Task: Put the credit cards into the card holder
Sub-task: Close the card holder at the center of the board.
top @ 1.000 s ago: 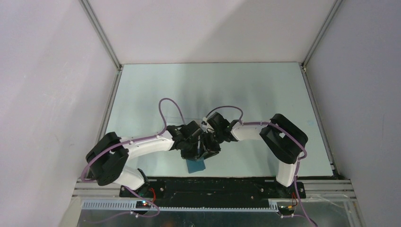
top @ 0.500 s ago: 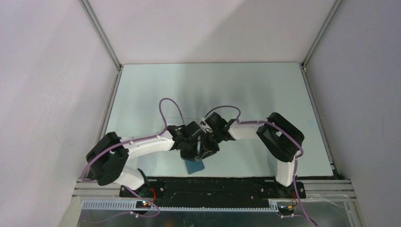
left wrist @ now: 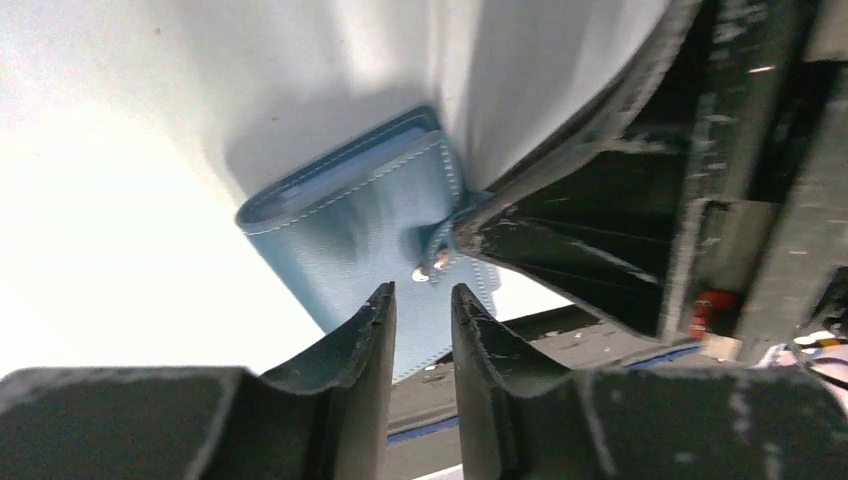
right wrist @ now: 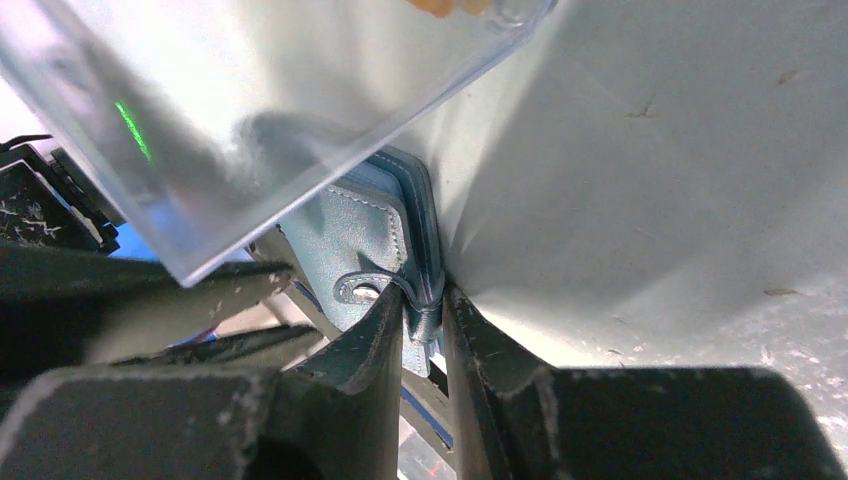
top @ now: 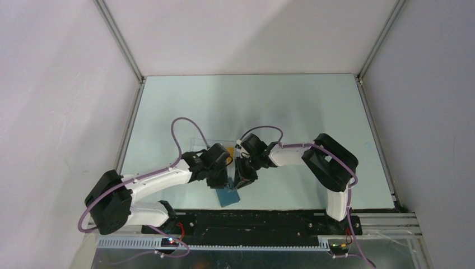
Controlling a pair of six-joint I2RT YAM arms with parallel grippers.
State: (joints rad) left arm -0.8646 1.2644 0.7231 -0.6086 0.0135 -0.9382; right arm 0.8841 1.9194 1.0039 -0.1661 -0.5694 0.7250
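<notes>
Pale green counter (top: 302, 106), small clear rectangular plastic sheet (right wrist: 260, 110) near its middle, white enclosure walls (top: 50, 101), aluminium corner struts (top: 119, 39), black mounting plate (top: 252, 219) along the near edge

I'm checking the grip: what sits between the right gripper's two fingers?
The right wrist view shows the snap strap and edge of the small flat blue stitched wallet pinched between the right gripper's jaws.

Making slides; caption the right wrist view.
Right gripper pinching the blue card holder's snap strap, partly behind a clear plastic sheet.
</notes>
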